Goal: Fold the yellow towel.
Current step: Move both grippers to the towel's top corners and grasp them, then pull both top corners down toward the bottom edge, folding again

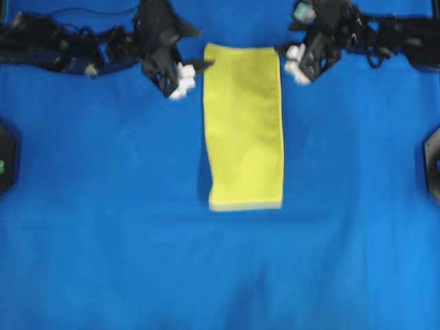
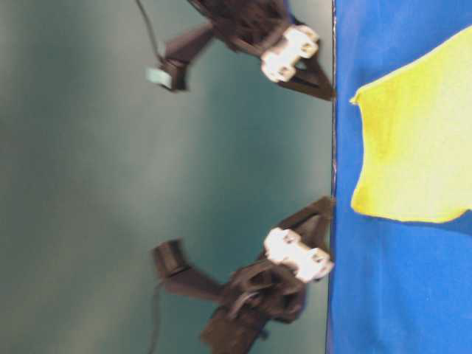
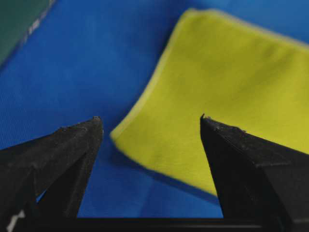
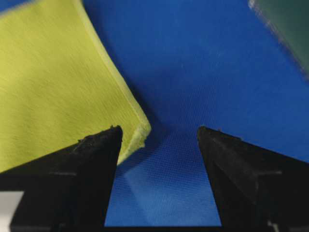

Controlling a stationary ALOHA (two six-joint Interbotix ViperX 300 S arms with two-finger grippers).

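Note:
The yellow towel (image 1: 244,127) lies flat on the blue cloth as a long narrow rectangle, doubled over, with a paler hem along its near end. My left gripper (image 1: 196,72) hangs just off the towel's far left corner, open and empty. In the left wrist view that corner of the towel (image 3: 217,87) shows between the spread fingers of the gripper (image 3: 149,118), slightly lifted off the cloth. My right gripper (image 1: 289,58) sits by the far right corner, also open. The right wrist view shows the gripper (image 4: 158,128) over bare cloth, with the layered towel corner (image 4: 53,82) beside its left finger.
Blue cloth (image 1: 103,220) covers the whole table. Dark fixtures sit at the left edge (image 1: 5,158) and the right edge (image 1: 433,161). Beyond the table's far edge is a dull green wall (image 2: 74,184).

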